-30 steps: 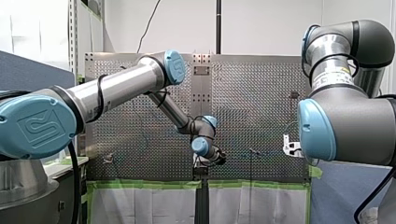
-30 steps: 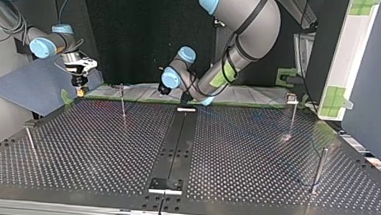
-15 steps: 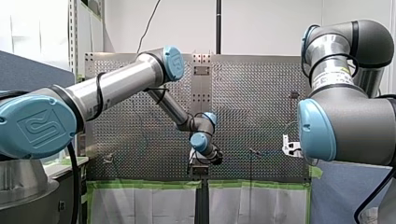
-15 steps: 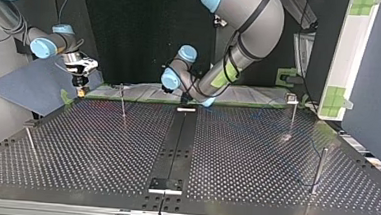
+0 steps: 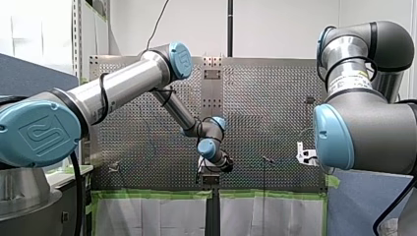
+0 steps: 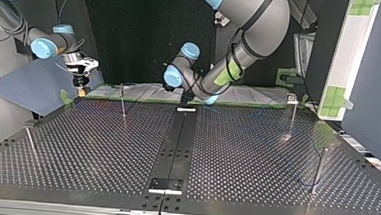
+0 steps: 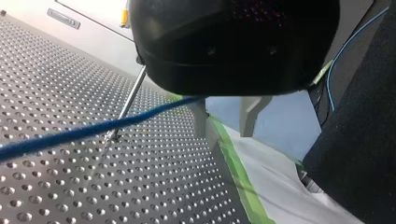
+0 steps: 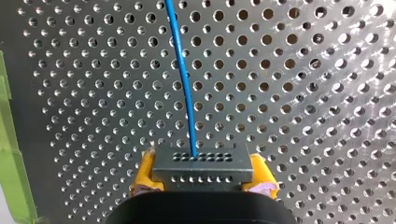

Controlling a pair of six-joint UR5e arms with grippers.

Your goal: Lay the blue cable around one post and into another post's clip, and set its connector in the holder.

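My left arm (image 5: 123, 88) has swung its elbow a little higher and outward, and its wrist has crept along the table's edge nearest the arms; my right arm has not budged. The left pincer (image 7: 223, 134) hangs over the middle of that edge, just above the green tape (image 7: 238, 168). Its two metal fingers (image 7: 201, 119) stand apart, released, with nothing between their tips. The blue cable (image 7: 93, 129) stretches taut across the perforated table (image 6: 255, 156) and runs up past the base of one finger. Whether it touches that finger I cannot make out. A thin post (image 7: 130, 100) stands just behind the cable. Over at the corner of the same edge, the right pincer (image 8: 201, 179) is clenched on the connector (image 8: 203, 165), a dark block with rows of small holes, pressed between yellow pads (image 8: 142, 179). From the block's front face the cable leads straight away over the table.
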